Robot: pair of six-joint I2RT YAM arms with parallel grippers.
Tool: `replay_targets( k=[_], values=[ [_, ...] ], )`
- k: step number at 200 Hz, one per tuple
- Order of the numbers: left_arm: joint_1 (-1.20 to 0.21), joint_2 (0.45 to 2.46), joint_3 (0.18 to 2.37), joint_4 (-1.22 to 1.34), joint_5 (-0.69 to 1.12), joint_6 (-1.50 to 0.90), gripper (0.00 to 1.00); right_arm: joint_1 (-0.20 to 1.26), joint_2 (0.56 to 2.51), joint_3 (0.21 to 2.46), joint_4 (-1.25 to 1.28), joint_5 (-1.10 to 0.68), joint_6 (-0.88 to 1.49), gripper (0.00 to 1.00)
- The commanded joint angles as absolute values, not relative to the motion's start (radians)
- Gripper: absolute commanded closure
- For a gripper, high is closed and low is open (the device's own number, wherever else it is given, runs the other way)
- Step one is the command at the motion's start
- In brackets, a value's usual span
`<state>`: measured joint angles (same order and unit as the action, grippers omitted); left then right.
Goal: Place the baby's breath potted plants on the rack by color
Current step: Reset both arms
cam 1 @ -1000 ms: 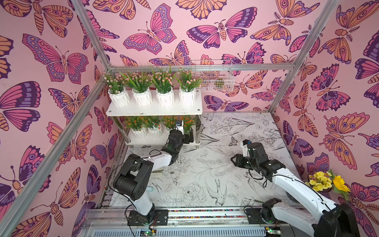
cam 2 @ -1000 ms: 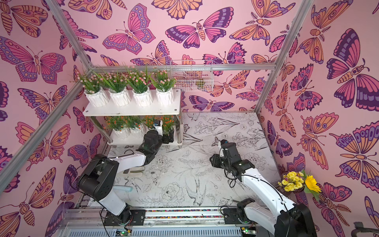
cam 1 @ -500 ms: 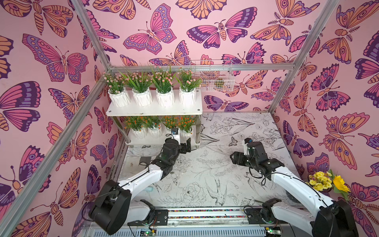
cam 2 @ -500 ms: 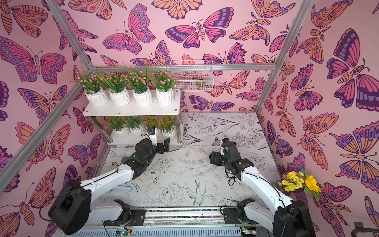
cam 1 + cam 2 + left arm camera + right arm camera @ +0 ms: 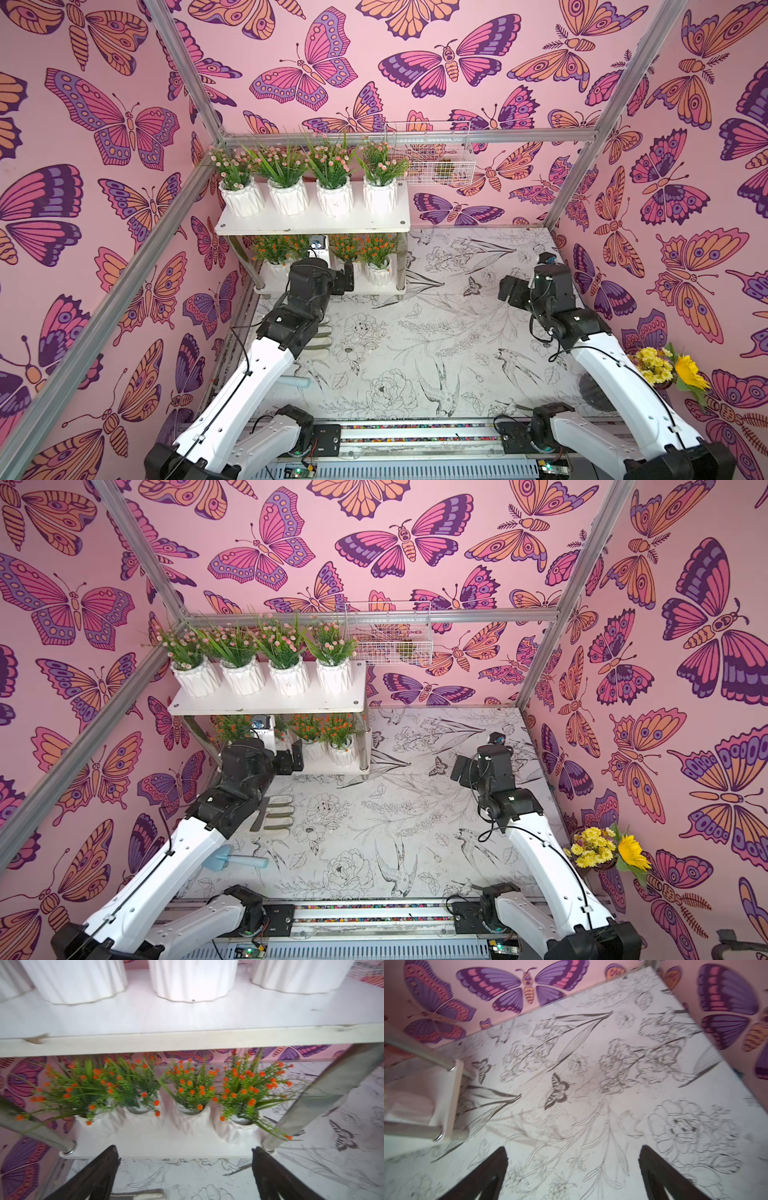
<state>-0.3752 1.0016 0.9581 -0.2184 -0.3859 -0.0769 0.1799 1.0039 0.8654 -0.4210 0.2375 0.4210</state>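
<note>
Rack: the white rack (image 5: pixel 311 223) stands at the far left corner of the desk (image 5: pixel 415 332), against the wall.
Top shelf: four pink plants (image 5: pixel 331 164) in white pots stand in one row, upright, each just beside the next.
Lower shelf: four orange plants (image 5: pixel 193 1086) stand in one row on the lower shelf (image 5: pixel 166 1145), between the metal legs (image 5: pixel 307 1105). In both top views the left arm hides part of this row.
Left pincer: the left pincer (image 5: pixel 185 1148) hovers just in front of the lower shelf with its jaws wide and nothing between them. It touches no pot.
Right pincer: the right pincer (image 5: pixel 573 1147) hangs over the bare desk, well apart from the rack. Its jaws are also wide and it is empty.
Step in hand: all eight pots seem to be on the rack, pink above and orange below, and no pot is seen on the desk. So the sorting looks finished, or at its very last step.
Next move: probably the left arm should draw straight back from the lower shelf. It needs to keep clear of the orange sprays and of the metal legs, so that no pot is pulled or tipped.
Doubt: whether every orange pot sits fully on the board cannot be told, because the wrist view is blurred.
</note>
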Motion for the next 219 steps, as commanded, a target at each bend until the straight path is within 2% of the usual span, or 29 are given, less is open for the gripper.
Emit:
replay_targets(
  k=[1, 33, 54, 90, 110, 146, 162, 176, 189, 204, 219],
  values=[
    [-0.331, 0.99, 0.831, -0.095, -0.443, 0.045, 0.0, 0.174, 0.991, 0.814, -0.331, 0.427, 0.347, 0.01],
    [-0.194, 1.034, 0.639, 0.14, -0.326, 0.031, 0.0, 0.151, 1.026, 0.69, -0.082, 0.497, 0.202, 0.01],
    [-0.113, 1.116, 0.505, 0.347, -0.298, 0.005, 0.0, 0.108, 1.082, 0.652, 0.004, 0.453, 0.194, 0.01],
    [-0.084, 1.315, 0.34, 0.764, -0.315, 0.033, 0.0, 0.101, 1.192, 0.556, 0.258, 0.427, 0.119, 0.01],
    [-0.079, 1.39, 0.292, 0.892, -0.292, 0.034, 0.0, 0.1, 1.263, 0.539, 0.346, 0.402, 0.095, 0.01],
    [-0.076, 1.5, 0.29, 1.009, -0.226, 0.059, 0.0, 0.097, 1.39, 0.526, 0.488, 0.347, 0.068, 0.01],
    [-0.065, 1.476, 0.301, 0.939, -0.197, 0.042, 0.0, 0.091, 1.446, 0.487, 0.613, 0.298, 0.038, 0.01],
    [-0.054, 1.513, 0.307, 0.964, -0.162, 0.045, 0.0, 0.079, 1.492, 0.442, 0.757, 0.238, 0.025, 0.01],
    [-0.048, 1.569, 0.309, 1.032, -0.148, 0.06, 0.0, 0.035, 1.484, 0.437, 0.728, 0.115, 0.038, 0.01],
    [-0.04, 1.526, 0.355, 0.895, -0.137, 0.033, 0.0, 0.0, 1.501, 0.418, 0.774, 0.021, 0.041, 0.01],
    [-0.017, 1.556, 0.356, 0.949, -0.095, 0.032, 0.0, -0.004, 1.513, 0.381, 0.862, -0.058, 0.017, 0.01]
  ],
)
